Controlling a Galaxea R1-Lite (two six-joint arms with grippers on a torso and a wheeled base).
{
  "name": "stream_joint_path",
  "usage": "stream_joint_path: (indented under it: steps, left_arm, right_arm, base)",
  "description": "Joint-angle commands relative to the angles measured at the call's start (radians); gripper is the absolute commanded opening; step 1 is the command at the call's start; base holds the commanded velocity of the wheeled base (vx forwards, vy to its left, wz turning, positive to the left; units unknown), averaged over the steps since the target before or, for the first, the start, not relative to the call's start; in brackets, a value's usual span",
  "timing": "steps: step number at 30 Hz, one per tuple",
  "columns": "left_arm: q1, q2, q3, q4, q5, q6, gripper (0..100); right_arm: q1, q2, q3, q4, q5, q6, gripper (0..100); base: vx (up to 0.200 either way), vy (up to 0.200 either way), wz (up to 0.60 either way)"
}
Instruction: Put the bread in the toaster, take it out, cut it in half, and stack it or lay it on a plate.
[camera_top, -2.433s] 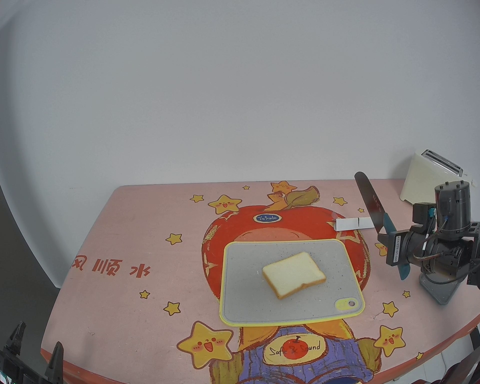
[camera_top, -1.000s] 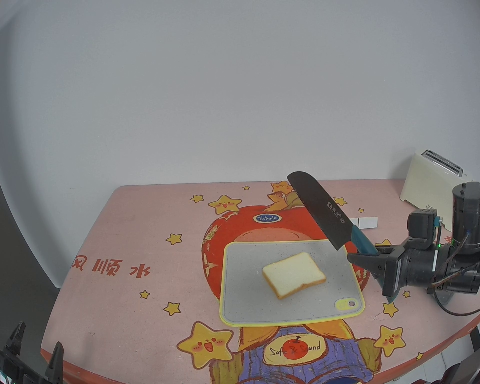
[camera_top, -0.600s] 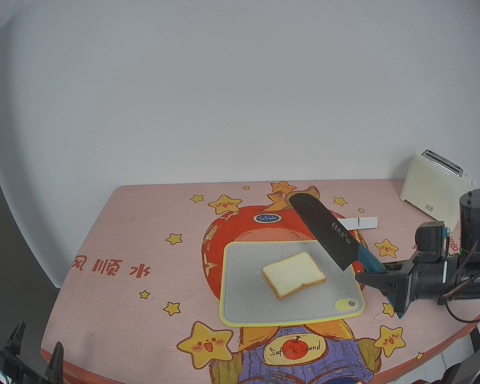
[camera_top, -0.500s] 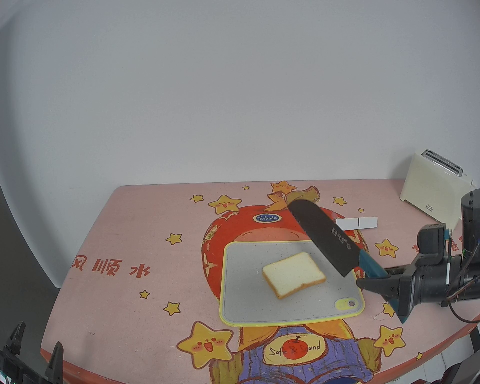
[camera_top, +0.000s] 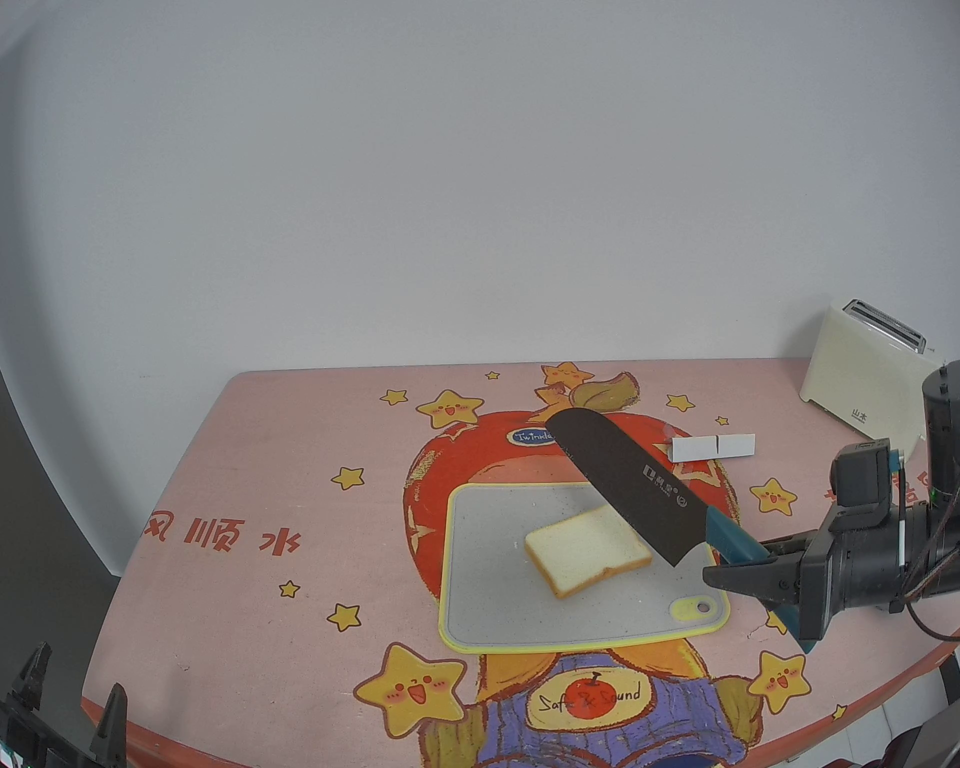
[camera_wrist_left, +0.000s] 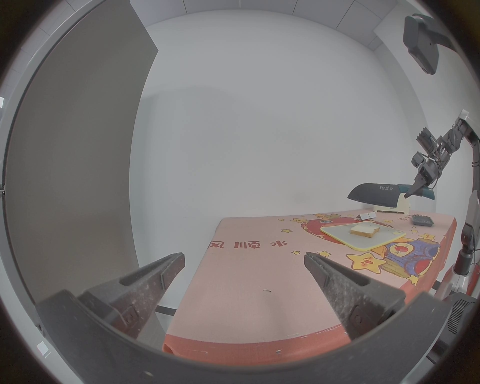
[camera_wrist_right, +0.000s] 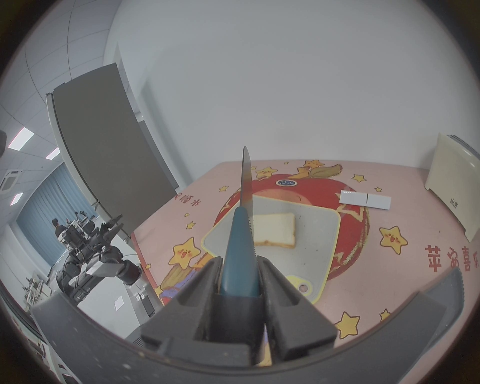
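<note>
A slice of bread (camera_top: 587, 549) lies flat on the grey cutting board (camera_top: 490, 590) with a yellow rim, mid-table. My right gripper (camera_top: 745, 572) is shut on the teal handle of a dark-bladed knife (camera_top: 625, 480). The blade slants up and to the left over the bread's right corner, held above it. From the right wrist, the knife (camera_wrist_right: 245, 185) runs edge-on over the bread (camera_wrist_right: 272, 229). The cream toaster (camera_top: 868, 375) stands at the far right. My left gripper (camera_wrist_left: 245, 277) hangs open off the table's near left corner.
Two small white cards (camera_top: 712, 446) lie behind the board. A dark flat holder (camera_wrist_left: 422, 220) sits on the table near the right arm. The left half of the pink table (camera_top: 260, 480) is bare.
The right arm has swung the knife from upright near the toaster leftward and down, so the blade now hangs over the bread's right corner. Bread, board and left gripper have not moved.
</note>
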Motion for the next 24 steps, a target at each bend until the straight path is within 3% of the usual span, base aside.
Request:
stream_joint_path:
  steps: [1, 6, 12, 17, 24]
  left_arm:
    - [0.001, -0.015, 0.018, -0.001, 0.001, 0.0, 100]
    - [0.001, -0.015, 0.018, -0.003, -0.001, 0.0, 100]
    - [0.001, -0.014, 0.018, -0.003, 0.001, 0.0, 100]
    - [0.001, -0.015, 0.018, -0.003, 0.004, -0.009, 100]
    - [0.001, -0.015, 0.018, -0.003, 0.008, -0.012, 100]
  right_arm:
    - [-0.001, 0.026, -0.041, 0.022, -0.001, 0.008, 0]
    - [0.019, 0.051, -0.092, 0.134, -0.012, 0.008, 0]
    - [0.019, 0.071, -0.072, 0.132, -0.027, 0.003, 0]
    - [0.037, 0.109, -0.061, 0.124, -0.084, 0.0, 0]
    - [0.052, 0.146, -0.052, 0.121, -0.126, 0.002, 0]
  base:
    - [0.0, 0.0, 0.0]
    - [0.0, 0.0, 0.0]
    - [0.0, 0.0, 0.0]
    - [0.0, 0.0, 0.0]
    - [0.0, 0.0, 0.0]
